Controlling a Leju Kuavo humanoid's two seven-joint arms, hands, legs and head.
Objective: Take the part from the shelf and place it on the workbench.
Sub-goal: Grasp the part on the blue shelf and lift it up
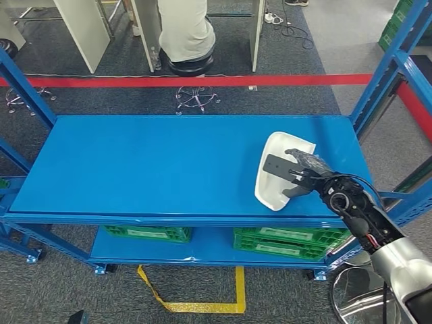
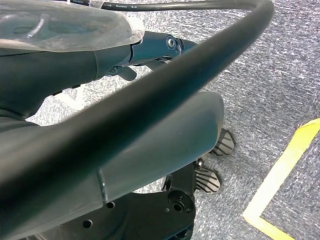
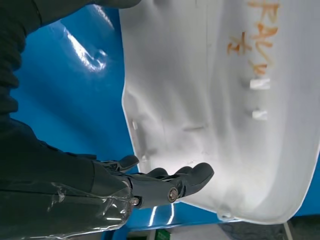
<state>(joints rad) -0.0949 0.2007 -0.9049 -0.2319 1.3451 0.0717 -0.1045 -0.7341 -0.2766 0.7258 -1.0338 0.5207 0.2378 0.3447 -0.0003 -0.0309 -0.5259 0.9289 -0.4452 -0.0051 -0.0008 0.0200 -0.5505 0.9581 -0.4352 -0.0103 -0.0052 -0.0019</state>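
The right hand (image 1: 302, 177) is stretched over the near right part of the blue shelf (image 1: 152, 169), its fingers (image 3: 188, 177) spread over the white part (image 1: 277, 172), nothing yet gripped. The part is laid flat on the shelf. Beyond, a seated person (image 1: 184, 30) is seen. The left hand hangs over the floor, empty.

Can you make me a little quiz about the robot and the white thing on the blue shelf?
1. True or false: the white part lies on the top level of the blue shelf.
2. Which hand reaches over the part? A: left hand. B: right hand.
3. Fill in: the crates on the lower level are ____.
Key: 1 true; 2 B; 3 green.
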